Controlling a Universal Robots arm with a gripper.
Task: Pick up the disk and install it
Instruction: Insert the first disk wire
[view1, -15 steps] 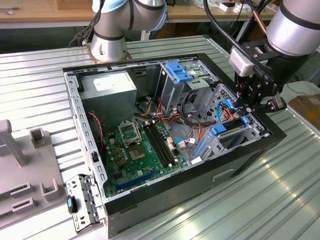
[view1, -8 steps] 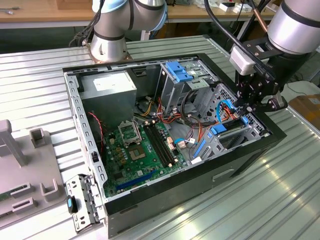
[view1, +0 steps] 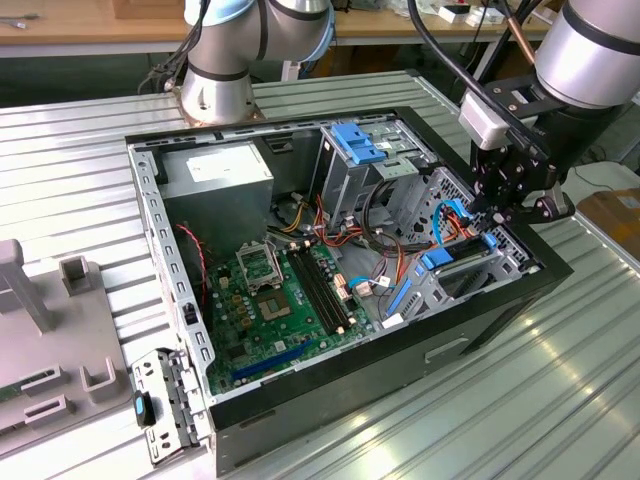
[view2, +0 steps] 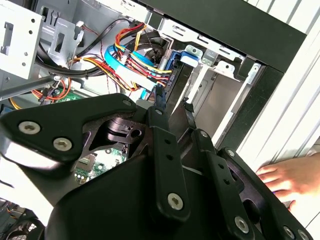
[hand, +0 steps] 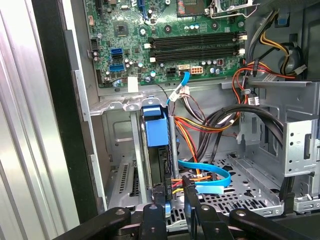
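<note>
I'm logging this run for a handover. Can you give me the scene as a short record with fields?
setting: open computer case on a ribbed metal table
tool: low over the drive bays, at the case's end on the exterior view's right
disk: stands on edge in a bay slot, blue carrier showing, directly ahead of the tool
grip: cannot tell
seating of disk: cannot tell
person: a hand rests on the table beside the case
</note>
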